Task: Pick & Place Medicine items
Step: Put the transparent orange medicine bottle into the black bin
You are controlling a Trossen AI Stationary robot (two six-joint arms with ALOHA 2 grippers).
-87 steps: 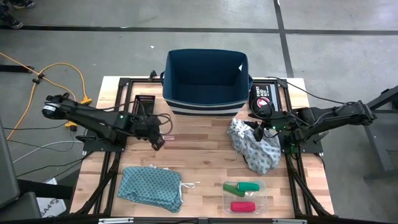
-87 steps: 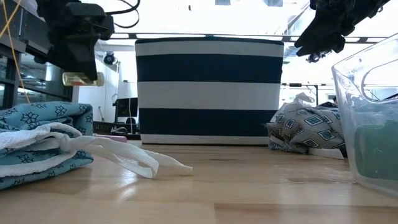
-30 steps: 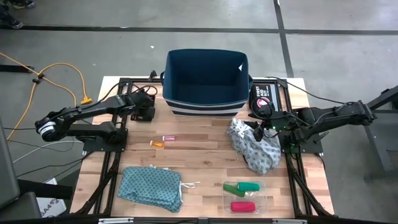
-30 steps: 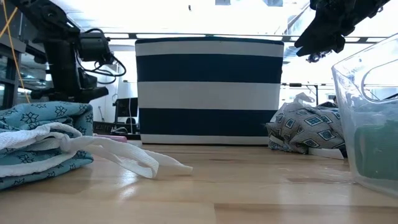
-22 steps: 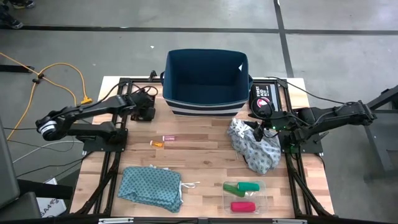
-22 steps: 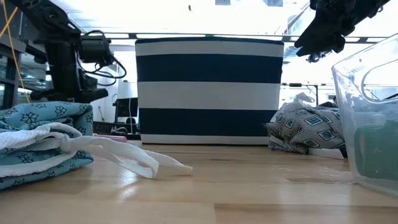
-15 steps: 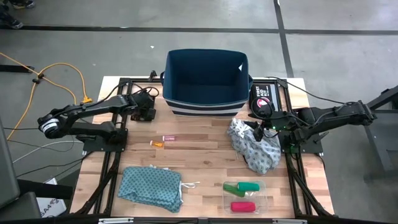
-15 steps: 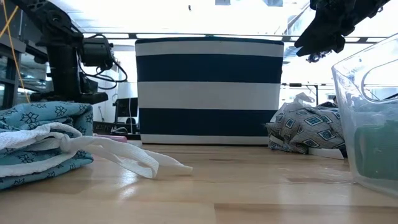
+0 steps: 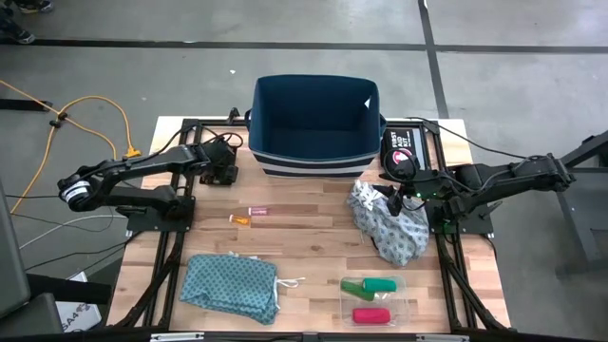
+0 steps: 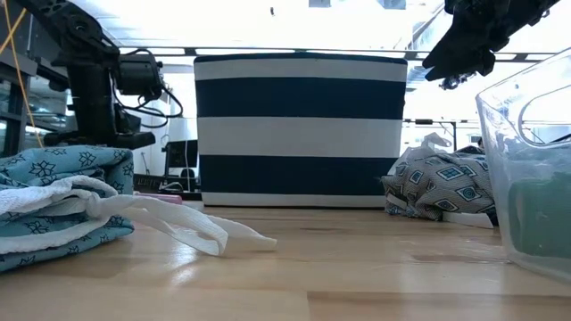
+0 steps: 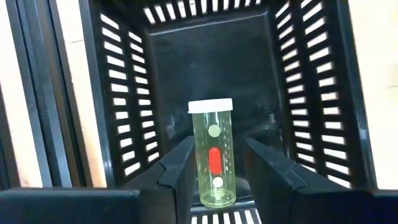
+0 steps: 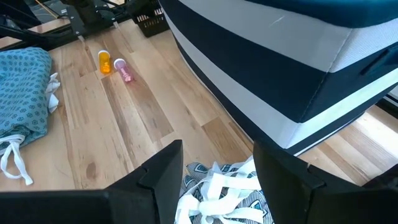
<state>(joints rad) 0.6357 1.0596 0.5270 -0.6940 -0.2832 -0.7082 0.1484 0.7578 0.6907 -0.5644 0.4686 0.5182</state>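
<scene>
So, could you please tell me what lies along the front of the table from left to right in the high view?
Teal patterned cloth → clear tray holding green tubes and a red-pink tube.

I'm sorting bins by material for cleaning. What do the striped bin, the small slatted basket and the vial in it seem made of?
Striped bin: likely fabric, matte, with soft rounded edges. Slatted basket: probably moulded black plastic, slightly glossy, with uniform slots. Vial: clear yellowish plastic or glass, cannot tell which; its contents show through under a white cap.
</scene>
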